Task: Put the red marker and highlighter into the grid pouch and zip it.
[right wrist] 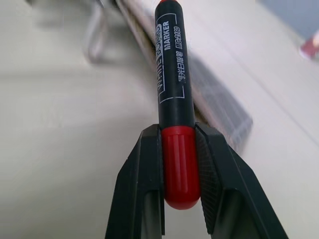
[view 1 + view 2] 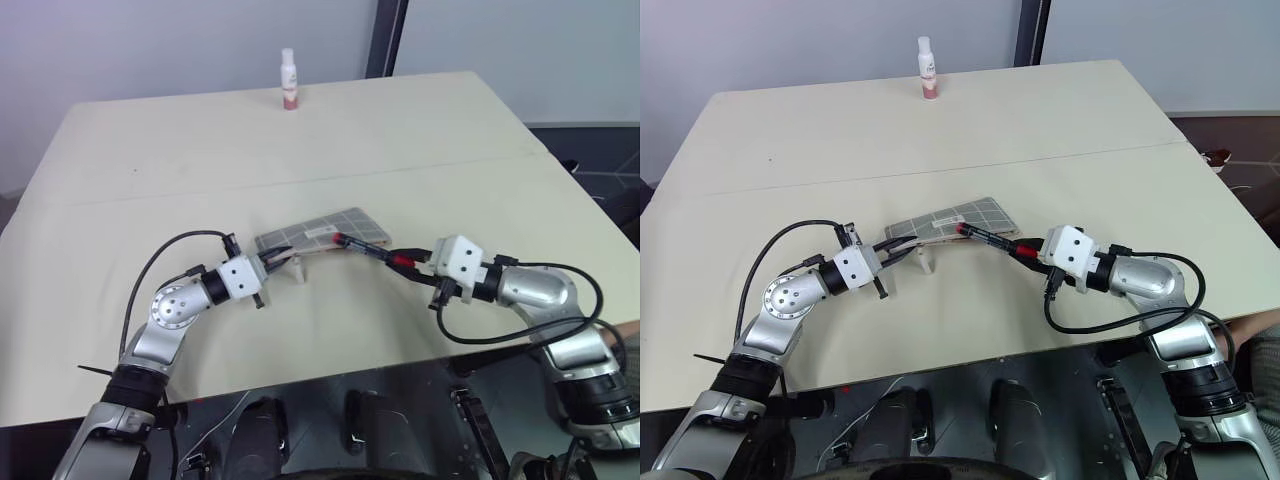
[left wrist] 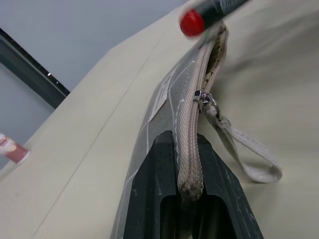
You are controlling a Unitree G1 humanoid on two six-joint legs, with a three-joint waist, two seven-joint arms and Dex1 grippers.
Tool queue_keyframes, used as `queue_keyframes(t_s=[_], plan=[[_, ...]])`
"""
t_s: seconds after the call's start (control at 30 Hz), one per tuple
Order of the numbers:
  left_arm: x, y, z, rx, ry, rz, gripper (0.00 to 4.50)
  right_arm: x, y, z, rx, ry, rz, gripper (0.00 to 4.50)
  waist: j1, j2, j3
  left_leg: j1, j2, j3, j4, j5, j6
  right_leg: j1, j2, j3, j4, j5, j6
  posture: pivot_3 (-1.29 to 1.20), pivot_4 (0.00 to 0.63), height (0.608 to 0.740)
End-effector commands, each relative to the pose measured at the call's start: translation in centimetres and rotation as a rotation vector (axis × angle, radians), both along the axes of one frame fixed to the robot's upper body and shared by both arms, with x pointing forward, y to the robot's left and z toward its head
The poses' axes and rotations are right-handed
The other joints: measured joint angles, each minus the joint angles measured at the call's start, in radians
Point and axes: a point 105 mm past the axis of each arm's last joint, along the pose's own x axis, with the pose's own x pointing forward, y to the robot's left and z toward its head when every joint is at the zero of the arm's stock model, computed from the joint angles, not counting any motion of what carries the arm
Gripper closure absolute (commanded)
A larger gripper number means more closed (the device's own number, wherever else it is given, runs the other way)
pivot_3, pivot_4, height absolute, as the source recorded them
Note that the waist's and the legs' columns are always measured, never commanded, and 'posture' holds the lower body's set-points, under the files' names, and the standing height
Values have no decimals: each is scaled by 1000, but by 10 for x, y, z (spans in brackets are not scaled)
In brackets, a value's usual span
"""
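Right end effector (image 1: 180, 164) clamps red marker (image 1: 172, 84).

Most of the counter (image 2: 150, 150) lies bare, open to passage on every side. A small bottle (image 2: 289, 80) stands alone near the far edge. Mid-counter, the grid pouch (image 2: 320, 233) and red marker (image 2: 368, 249) bridge the left tool (image 2: 285, 257) and right tool (image 2: 407, 260), blocking passage there

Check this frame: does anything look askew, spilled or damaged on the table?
Nothing looks spilled or damaged. The grid pouch is tilted off the table because the left pincer grips its zipper edge, and the right pincer holds the red marker by its cap at the pouch's opening.
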Motion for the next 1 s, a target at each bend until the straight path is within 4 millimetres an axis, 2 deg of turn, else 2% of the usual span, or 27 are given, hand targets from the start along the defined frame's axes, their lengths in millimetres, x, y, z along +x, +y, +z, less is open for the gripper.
queue_keyframes(t_s=[0.03, 0.27, 0.47, 0.73, 0.87, 1.0], plan=[[-2, -5, 12, -12, -51, -16, 4500, -8, -2, -6, -73, 6, 46, 4160, 0, 0, 0, 0, 0, 0, 0, 0, 0, 0, 0, 0, 0, 0, 0, 0, 150, 740], [-2, -6, 15, -20, -57, -18, 4500, 12, -18, -8, -85, -5, -86, 4160, -4, 0, 0, 1, 0, 0, 0, 0, 0, 0, 0, 0, 0, -1, 1, 0, 150, 740], [-2, -8, 16, -20, -61, -21, 4500, 12, -13, -4, -23, 13, -79, 4160, -3, 0, 0, 1, 0, 0, 0, 0, 0, 0, 0, 0, 0, 0, 0, 0, 150, 740], [-2, -10, 17, -19, -59, -23, 4500, 3, -11, 1, -50, 14, 5, 4160, -2, 0, 0, 1, 0, 0, 0, 0, 0, 0, 0, 0, 0, 0, 0, 0, 150, 740], [-3, -10, 16, -17, -58, -22, 4500, 8, -11, 10, -16, 17, -14, 4160, -3, 0, 0, 1, 0, 0, 0, 0, 0, 0, 0, 0, 0, 0, 0, 0, 150, 740], [-4, -12, 16, -17, -60, -29, 4500, 15, -15, 3, -72, 20, -42, 4160, -3, 0, 0, 1, 0, 0, 0, 0, 0, 0, 0, 0, 1, 0, 0, 0, 150, 740]])
